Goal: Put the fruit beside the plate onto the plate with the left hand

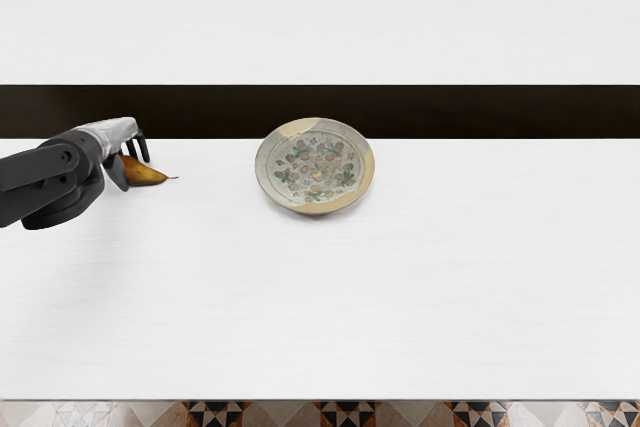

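- Golden-brown and pear-shaped, the fruit point(148, 174) lies on the white desk point(400, 277), well to the left of the plate point(367, 163) and apart from it.
- You see the left robot hand point(118, 142) right over the fruit's left end, covering part of it; you cannot tell whether it grips the fruit or only hovers.
- Its dark arm comes in from the left edge.
- The patterned plate sits near the desk's far edge, nothing on it.
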